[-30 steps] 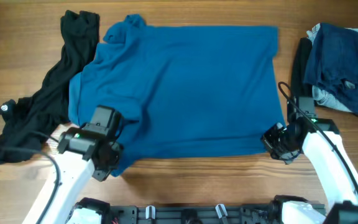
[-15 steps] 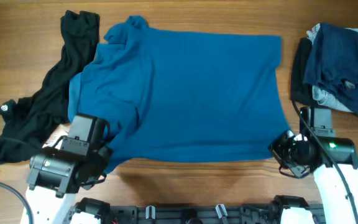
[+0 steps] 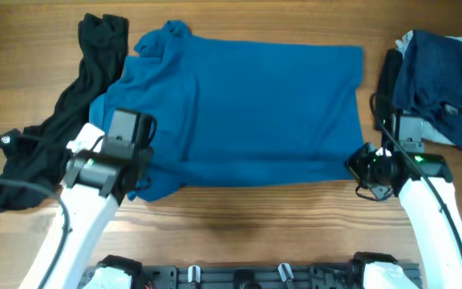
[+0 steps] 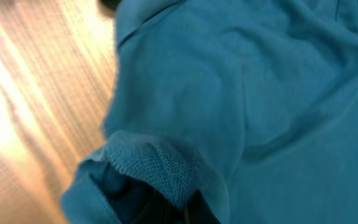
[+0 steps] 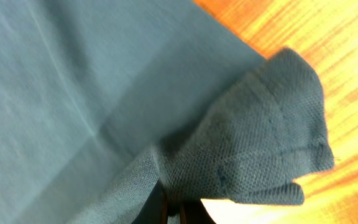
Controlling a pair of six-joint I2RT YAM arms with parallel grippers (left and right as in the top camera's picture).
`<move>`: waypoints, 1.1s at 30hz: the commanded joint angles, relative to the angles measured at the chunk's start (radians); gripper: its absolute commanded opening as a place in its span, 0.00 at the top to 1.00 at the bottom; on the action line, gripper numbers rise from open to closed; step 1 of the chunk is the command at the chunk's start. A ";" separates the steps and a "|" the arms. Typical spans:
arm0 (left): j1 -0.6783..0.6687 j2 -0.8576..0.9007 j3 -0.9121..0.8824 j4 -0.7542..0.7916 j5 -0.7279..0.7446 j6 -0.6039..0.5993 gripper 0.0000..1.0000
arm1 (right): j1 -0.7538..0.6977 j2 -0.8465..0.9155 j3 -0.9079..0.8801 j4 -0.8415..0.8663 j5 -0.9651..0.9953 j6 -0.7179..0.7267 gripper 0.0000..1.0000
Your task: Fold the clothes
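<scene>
Overhead shows the left gripper [image 3: 139, 183] and the right gripper [image 3: 356, 171] each pinching a near corner of the blue shirt [image 3: 247, 104] on the wooden table [image 3: 239, 233].

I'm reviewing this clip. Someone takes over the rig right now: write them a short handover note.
Left claw: shut on the near left corner of the blue T-shirt.
Right claw: shut on its near right corner.
The shirt is spread mid-table. A black garment lies to its left, and a navy and grey pile sits far right.
Done: shirt laid out, corners gripped.
Left: fold the shirt, then the other pieces.
</scene>
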 commanded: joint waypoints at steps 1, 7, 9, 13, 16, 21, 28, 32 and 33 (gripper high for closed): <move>0.007 0.116 0.013 0.077 -0.069 0.010 0.96 | 0.001 0.036 0.019 0.084 0.011 -0.034 0.96; 0.008 0.262 0.013 0.204 -0.136 0.010 0.96 | 0.001 0.080 0.018 0.203 0.009 -0.058 0.96; 0.008 0.275 0.013 0.242 -0.165 0.010 0.96 | 0.001 0.101 0.018 0.227 0.010 -0.058 0.96; 0.008 0.277 0.013 0.320 -0.198 0.010 0.96 | 0.001 0.174 0.018 0.270 0.013 -0.059 0.96; 0.008 0.278 0.013 0.367 -0.221 0.010 0.96 | 0.001 0.238 0.018 0.311 0.012 -0.060 0.96; 0.008 0.303 0.013 0.430 -0.236 0.010 0.96 | 0.002 0.289 0.018 0.395 -0.007 -0.059 0.96; 0.008 0.376 0.013 0.465 -0.235 0.010 0.96 | 0.003 0.290 0.018 0.436 -0.006 -0.082 0.96; 0.008 0.386 0.013 0.470 -0.236 0.010 0.93 | 0.003 0.290 0.018 0.445 -0.006 -0.085 0.95; 0.008 0.386 0.013 0.470 -0.236 0.010 0.73 | 0.003 0.290 0.018 0.445 -0.005 -0.085 0.80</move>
